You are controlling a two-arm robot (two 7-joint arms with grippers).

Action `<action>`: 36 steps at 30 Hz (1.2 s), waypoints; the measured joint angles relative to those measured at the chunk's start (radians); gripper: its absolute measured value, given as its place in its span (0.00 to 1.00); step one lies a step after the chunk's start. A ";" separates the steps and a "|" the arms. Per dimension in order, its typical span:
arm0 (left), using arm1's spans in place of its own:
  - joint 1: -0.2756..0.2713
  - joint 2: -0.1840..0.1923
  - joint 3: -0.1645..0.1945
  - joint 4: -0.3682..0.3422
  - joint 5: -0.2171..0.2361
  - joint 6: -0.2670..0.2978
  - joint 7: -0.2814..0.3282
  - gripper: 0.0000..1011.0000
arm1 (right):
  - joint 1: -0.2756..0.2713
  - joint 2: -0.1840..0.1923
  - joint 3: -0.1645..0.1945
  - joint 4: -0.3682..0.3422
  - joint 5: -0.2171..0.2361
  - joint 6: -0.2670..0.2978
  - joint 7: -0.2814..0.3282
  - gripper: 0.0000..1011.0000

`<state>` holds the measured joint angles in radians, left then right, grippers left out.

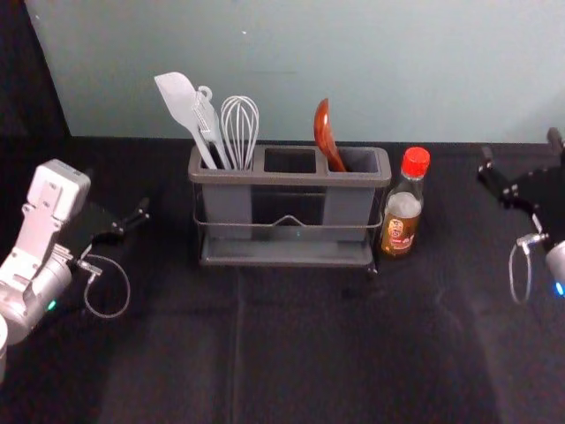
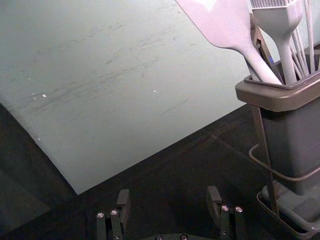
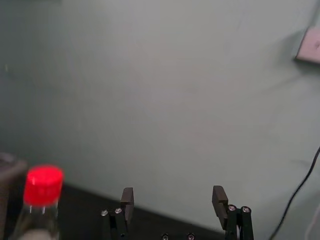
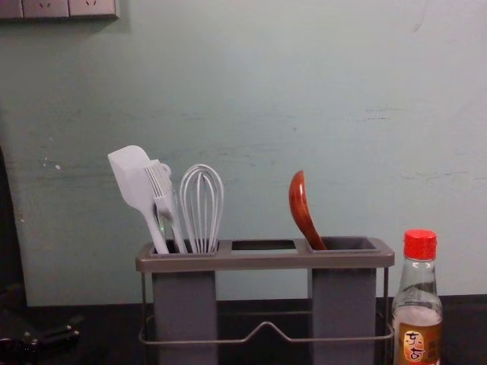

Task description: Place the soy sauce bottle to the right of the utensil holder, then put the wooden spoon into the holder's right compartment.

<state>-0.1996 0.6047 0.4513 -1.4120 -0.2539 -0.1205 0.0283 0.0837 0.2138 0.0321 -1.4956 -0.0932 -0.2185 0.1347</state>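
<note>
The clear glass soy sauce bottle with a red cap and a yellow-brown label (image 1: 403,208) stands upright just beside the right end of the grey and brown utensil holder (image 1: 290,178), near the back edge of the black tabletop (image 1: 309,353). I cannot tell whether bottle and holder touch. The glossy reddish-brown wooden spoon (image 1: 325,132) is in the holder's right compartment, rounded end up, tilted to the left, its lower part hidden inside.

The holder sits mid-width along the tabletop's back edge, in a thin wire frame with a shallow tray beneath. Its left compartment carries a white flat spatula (image 1: 181,104), a white ridged brush (image 4: 159,182) and a pale wire whisk (image 1: 239,128); the spatula leans left.

The left gripper (image 1: 118,192) is toward the tabletop's left edge, well apart from the holder, its fingers apart with nothing between them. The right gripper (image 1: 520,146) is toward the right edge, near the back, beyond the bottle, its fingers likewise apart and empty.

Behind rises a pale grey-green wall (image 1: 353,53), with a socket panel (image 4: 68,7) on the left and a black cable (image 3: 296,195) on the right.
</note>
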 joint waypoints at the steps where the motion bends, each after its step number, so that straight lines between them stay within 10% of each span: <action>1: 0.000 0.000 0.000 0.000 0.000 0.000 0.000 0.99 | -0.002 0.003 -0.003 -0.003 -0.008 0.023 -0.001 0.99; 15: 0.000 0.000 0.000 0.000 0.000 0.000 0.000 0.99 | 0.021 0.047 -0.071 0.062 -0.139 0.096 -0.030 0.99; 26: 0.000 0.000 0.000 0.000 0.000 0.000 0.000 0.99 | 0.064 0.063 -0.122 0.174 -0.194 0.015 -0.048 0.99; 36: 0.000 0.000 0.000 0.000 0.000 0.000 0.000 0.99 | 0.046 0.063 -0.115 0.119 -0.188 0.058 -0.050 0.99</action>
<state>-0.1995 0.6047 0.4514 -1.4120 -0.2539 -0.1205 0.0283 0.1300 0.2773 -0.0826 -1.3765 -0.2812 -0.1609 0.0843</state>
